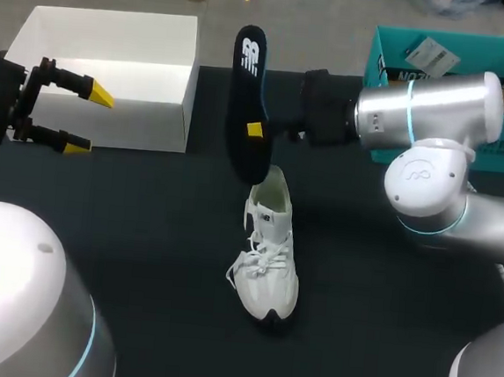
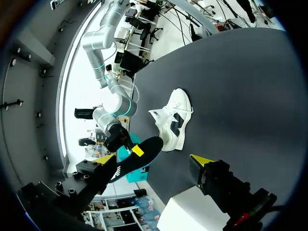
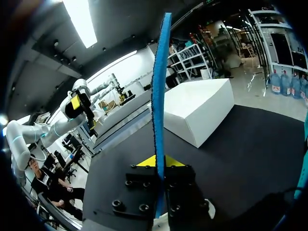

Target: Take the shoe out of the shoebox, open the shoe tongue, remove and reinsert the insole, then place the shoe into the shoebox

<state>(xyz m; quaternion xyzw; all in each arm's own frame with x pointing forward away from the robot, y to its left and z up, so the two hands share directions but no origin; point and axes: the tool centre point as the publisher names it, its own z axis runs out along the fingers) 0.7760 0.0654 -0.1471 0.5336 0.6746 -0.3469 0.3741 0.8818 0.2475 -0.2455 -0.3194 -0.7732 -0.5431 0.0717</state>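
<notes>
The right gripper (image 1: 255, 132) is pinching the dark insole (image 1: 245, 91) partway along its length, one yellow tip pressing on each face. It is holding the insole on end, with the lower end hanging just above the heel opening of the white shoe (image 1: 268, 260). The shoe is standing on its sole in the middle of the table (image 1: 142, 232), with its toe pointing toward the near edge. The insole is out, so I am judging the reinsertion to be the step in hand. The next move is calling for the lower end to be tipped into the collar and slid toward the toe, likely with the shoe steadied against sliding. The left gripper (image 1: 86, 121) is hanging with its fingers spread by the table's left edge, just in front of the white box (image 1: 134, 123) and well apart from the shoe. A teal box (image 1: 396, 51) is sitting at the far right corner; being open-topped, it is probably the shoebox. The right wrist view is showing the insole edge-on, as a thin blue line rising from between the fingers, but hardly any of the shoe. The left wrist view is showing the shoe's side and the insole's tilt beside its heel, though whether they are touching I cannot tell.
</notes>
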